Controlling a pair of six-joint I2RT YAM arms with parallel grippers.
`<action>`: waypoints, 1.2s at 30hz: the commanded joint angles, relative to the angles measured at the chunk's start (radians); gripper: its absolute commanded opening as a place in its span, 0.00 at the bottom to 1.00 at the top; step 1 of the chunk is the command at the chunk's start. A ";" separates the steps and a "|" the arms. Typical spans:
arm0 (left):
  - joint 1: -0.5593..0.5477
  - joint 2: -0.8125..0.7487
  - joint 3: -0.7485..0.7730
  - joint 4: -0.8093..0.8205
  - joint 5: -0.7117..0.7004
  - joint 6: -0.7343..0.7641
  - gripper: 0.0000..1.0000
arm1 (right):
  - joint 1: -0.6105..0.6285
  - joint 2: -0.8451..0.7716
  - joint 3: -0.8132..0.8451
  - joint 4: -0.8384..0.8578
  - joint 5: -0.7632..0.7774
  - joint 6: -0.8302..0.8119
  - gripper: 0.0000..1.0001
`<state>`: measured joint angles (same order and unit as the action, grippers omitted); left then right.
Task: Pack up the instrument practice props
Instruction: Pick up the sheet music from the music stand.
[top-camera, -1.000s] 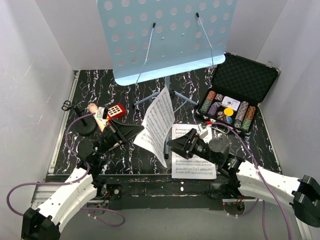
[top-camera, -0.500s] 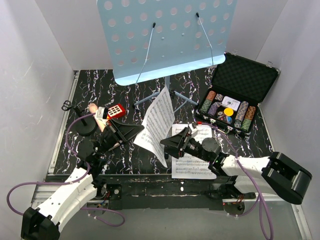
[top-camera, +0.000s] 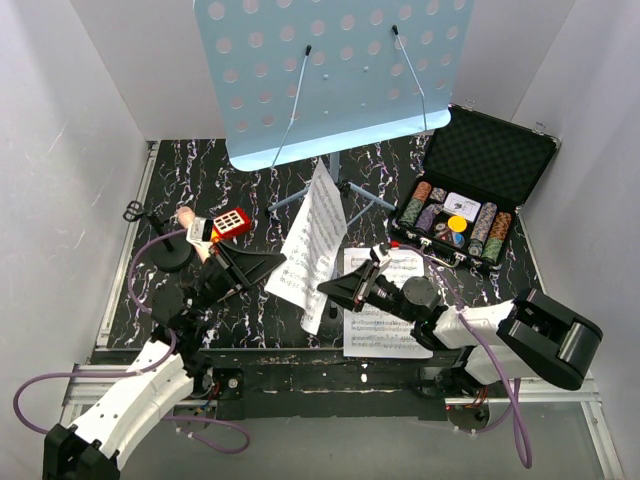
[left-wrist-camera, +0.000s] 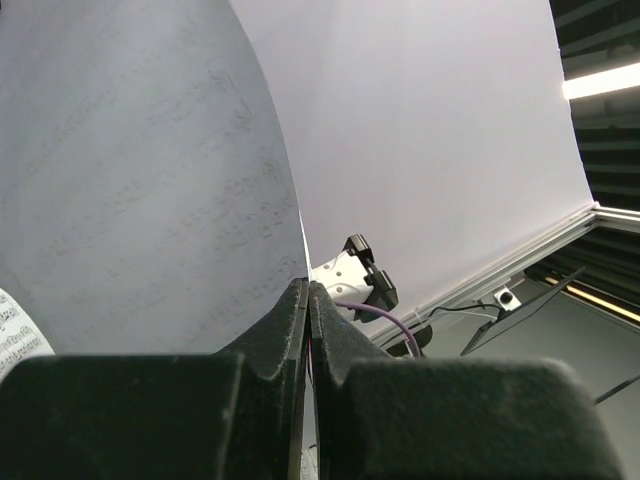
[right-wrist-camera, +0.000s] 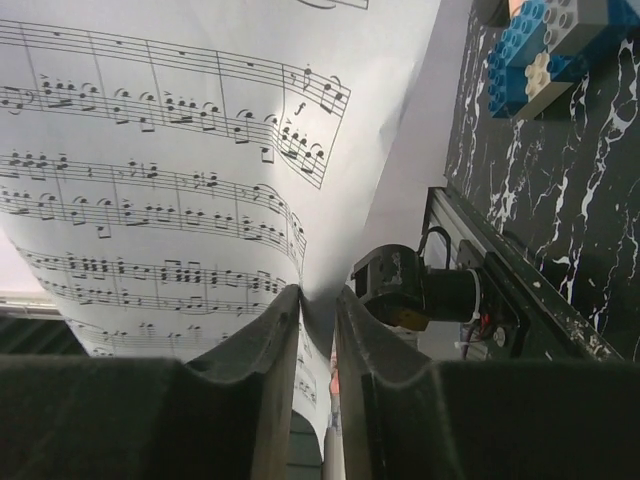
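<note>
While the left gripper (top-camera: 279, 260) sits clenched on the raised sheet (top-camera: 315, 240), we see that page of printed music standing nearly on edge above the marbled table (top-camera: 200, 180), between the two arms. From the left wrist the fingers (left-wrist-camera: 290, 320) press flat together on the paper, no gap showing. Over on the other side, the right gripper (top-camera: 326, 290) has the page's lower edge running down between its jaws, and from the right wrist we can see a slim gap there, so those fingers (right-wrist-camera: 275, 330) are parted, not pinching. Behind, a second sheet (top-camera: 390, 342) lies flat on the table under the right arm. Further back stands the light-blue music stand (top-camera: 340, 70), upright on its tripod legs. Off to the left we have the microphone (top-camera: 186, 216) on its round black base, and at the right the open case of poker chips (top-camera: 490, 155)
</note>
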<state>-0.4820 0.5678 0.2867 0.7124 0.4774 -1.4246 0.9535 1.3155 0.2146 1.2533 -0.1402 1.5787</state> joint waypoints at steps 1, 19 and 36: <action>-0.006 -0.058 -0.007 -0.096 -0.025 0.033 0.00 | 0.005 -0.025 -0.020 0.207 0.004 -0.003 0.24; -0.006 -0.183 0.055 -0.586 -0.233 0.236 0.78 | -0.010 -0.877 0.259 -1.691 0.224 -0.419 0.01; -0.006 -0.088 0.252 -1.015 -0.344 0.460 0.80 | -0.019 -0.701 0.379 -2.192 0.392 -0.582 0.01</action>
<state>-0.4820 0.4477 0.5144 -0.2104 0.1375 -1.0035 0.9417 0.5602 0.5343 -0.8909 0.2028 1.0508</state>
